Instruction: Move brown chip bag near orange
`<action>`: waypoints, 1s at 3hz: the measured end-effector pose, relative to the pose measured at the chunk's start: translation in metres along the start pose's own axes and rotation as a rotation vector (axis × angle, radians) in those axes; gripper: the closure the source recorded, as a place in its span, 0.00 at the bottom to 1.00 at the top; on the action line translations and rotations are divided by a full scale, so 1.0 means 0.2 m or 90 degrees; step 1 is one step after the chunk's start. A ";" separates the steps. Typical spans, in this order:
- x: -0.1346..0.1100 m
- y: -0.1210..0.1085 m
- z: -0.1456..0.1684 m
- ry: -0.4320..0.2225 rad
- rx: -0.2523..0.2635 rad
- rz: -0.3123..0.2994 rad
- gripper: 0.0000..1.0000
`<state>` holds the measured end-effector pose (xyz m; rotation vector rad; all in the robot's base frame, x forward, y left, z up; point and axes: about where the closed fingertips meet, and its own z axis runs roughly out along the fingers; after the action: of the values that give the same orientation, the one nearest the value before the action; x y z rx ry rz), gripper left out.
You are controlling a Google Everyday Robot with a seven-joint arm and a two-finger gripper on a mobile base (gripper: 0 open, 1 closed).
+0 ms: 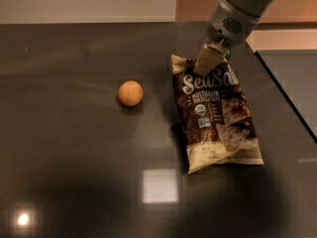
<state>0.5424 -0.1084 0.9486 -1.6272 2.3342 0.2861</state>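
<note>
The orange (130, 93) sits on the worktop (74, 148). To its right, near but apart, is the bag (215, 118), its top edge pinched in the gripper (208, 63). I judge the carry nearly done; next comes a short leftward drag, then release.

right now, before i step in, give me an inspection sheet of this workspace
surface: dark glossy tabletop, bright reflections near the front
job's things: brown chip bag held up by its top edge, right of centre; orange to its left, apart from it, bare table between
clutter: green sliver behind the gripper, too hidden to identify
grippers: gripper at the bag's top edge, fingers shut on it
cables: nothing seen
surroundings: pale wall behind the table; wood-toned panel at back right; second dark surface at right
</note>
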 end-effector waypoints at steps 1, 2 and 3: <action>-0.17 0.01 0.05 -0.009 -0.018 -0.032 1.00; -0.29 0.03 0.12 -0.011 -0.036 -0.057 1.00; -0.36 0.01 0.17 -0.005 -0.041 -0.067 0.84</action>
<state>0.5677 -0.0337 0.9404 -1.7698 2.2457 0.3477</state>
